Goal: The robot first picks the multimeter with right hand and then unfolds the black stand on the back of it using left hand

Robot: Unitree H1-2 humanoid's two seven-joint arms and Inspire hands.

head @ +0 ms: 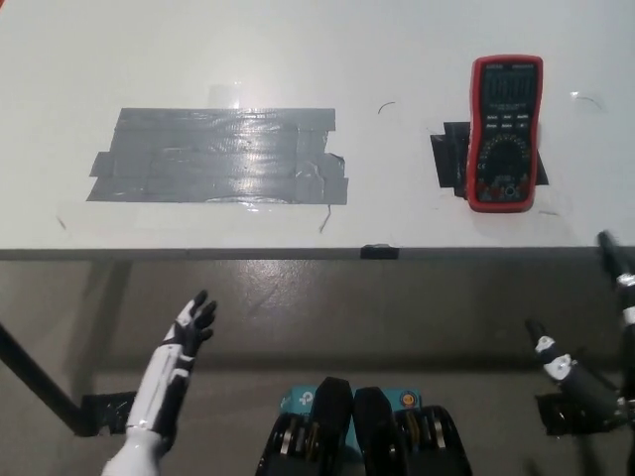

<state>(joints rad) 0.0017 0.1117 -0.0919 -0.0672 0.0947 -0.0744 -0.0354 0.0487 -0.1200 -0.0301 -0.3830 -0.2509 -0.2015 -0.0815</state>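
A red multimeter (504, 132) with a black face and dial lies face up on the white table (298, 50), at its right side, on top of a patch of black tape (451, 159). Its back and the stand are hidden. My white left hand (189, 337) hangs below the table's front edge at lower left, open with dark fingertips spread. My black right hand (585, 372) is at the lower right, below the table edge and well short of the multimeter; only a few of its fingers (544, 342) show, apart from one another and holding nothing.
A wide patch of grey tape (218, 156) covers the table's middle left. The table's front edge (298, 253) crosses the picture, with a small black clip (379, 251) on it. Grey floor lies below, and a dark table leg (40, 382) stands at lower left.
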